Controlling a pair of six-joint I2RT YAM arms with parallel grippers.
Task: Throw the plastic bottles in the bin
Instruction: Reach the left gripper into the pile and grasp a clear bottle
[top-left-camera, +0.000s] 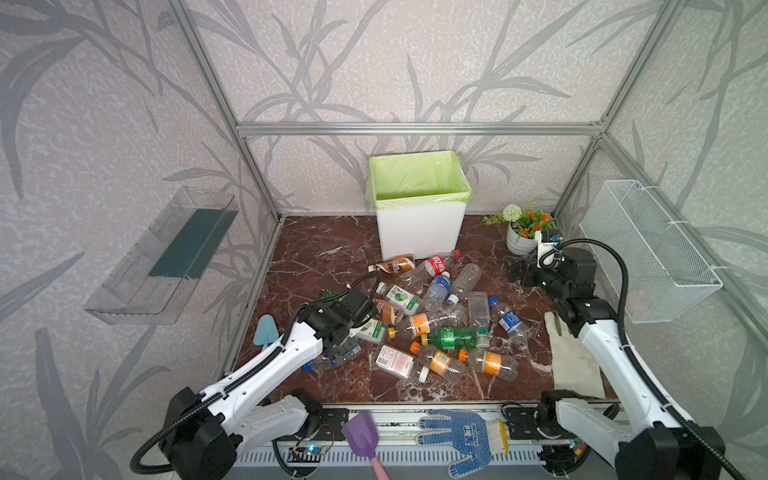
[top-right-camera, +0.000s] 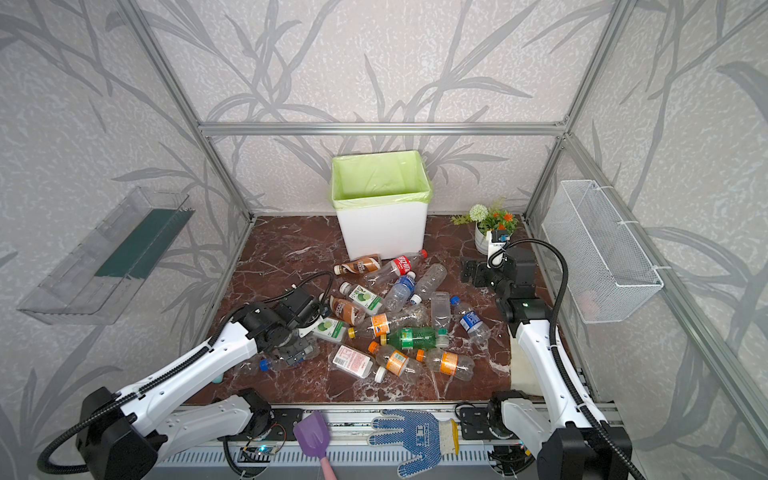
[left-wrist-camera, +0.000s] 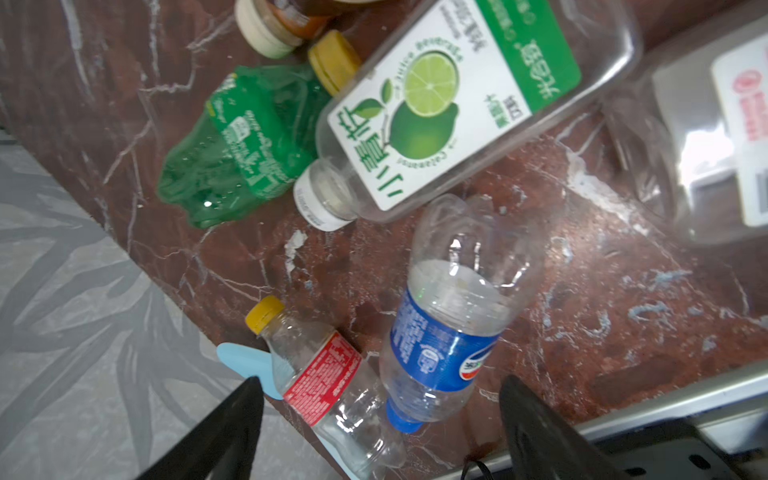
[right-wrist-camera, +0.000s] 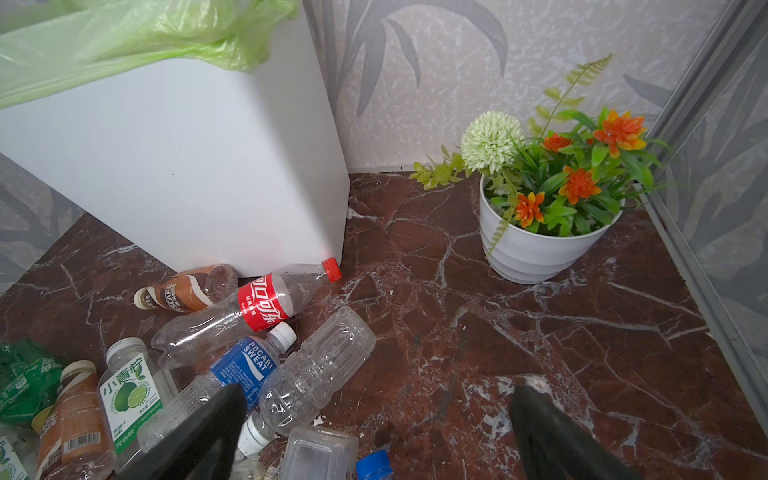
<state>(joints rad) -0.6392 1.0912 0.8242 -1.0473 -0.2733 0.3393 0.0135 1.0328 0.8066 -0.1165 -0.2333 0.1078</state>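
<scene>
1. The left gripper (left-wrist-camera: 380, 399), jaws apart, hangs over two near-left bottles, the blue-labelled bottle (left-wrist-camera: 440, 353) and the red-labelled bottle (left-wrist-camera: 324, 378), lying side by side.
2. Risk: closing could catch both, or squirt the thin clear plastic out sideways.
3. The other plastic bottles (top-left-camera: 453, 337) lie heaped mid-table, clear, green and brown; the bin (top-left-camera: 419, 232) stands far behind.
4. The right gripper (right-wrist-camera: 378, 399) gapes empty, far right.

Roughly seventeen bottles (top-left-camera: 453, 337); one bin (top-left-camera: 419, 232) (lined)

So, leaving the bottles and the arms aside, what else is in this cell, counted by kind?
bin: 1
gloves: 2
small shovels: 2
flower pot: 1
wire basket: 1
clear wall tray: 1
Total: 8
</scene>
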